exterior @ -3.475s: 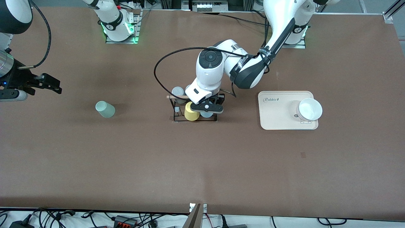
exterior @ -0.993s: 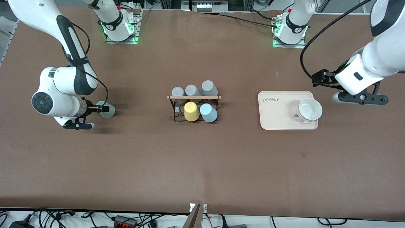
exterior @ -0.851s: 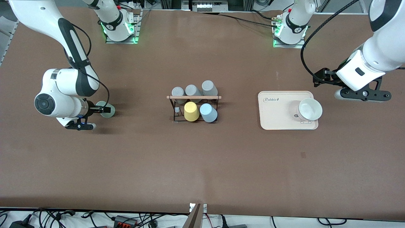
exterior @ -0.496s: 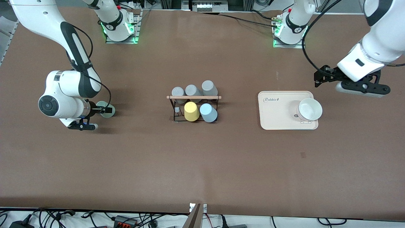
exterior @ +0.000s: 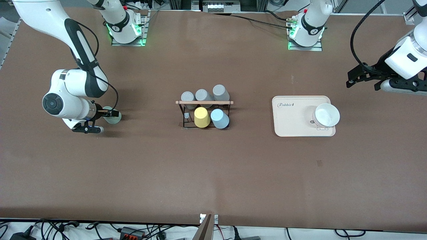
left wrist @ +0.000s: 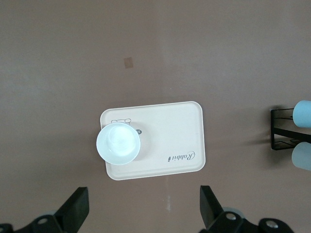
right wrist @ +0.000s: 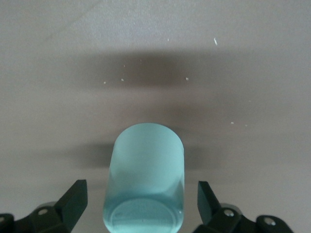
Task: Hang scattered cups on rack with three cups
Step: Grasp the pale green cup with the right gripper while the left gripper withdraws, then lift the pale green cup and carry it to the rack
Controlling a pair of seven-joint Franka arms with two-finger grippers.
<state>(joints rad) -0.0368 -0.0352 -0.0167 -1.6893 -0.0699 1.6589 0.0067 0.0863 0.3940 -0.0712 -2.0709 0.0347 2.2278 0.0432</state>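
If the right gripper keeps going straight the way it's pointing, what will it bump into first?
Most likely the mint green cup. The right gripper is open, and the cup stands upside down on the table, right between the fingers. Nothing else shows in the way.

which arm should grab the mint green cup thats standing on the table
The right arm. Its right gripper already has open fingers on either side of the mint green cup, which stands toward that arm's end of the table. The left gripper hangs open over the cream tray, away from it.
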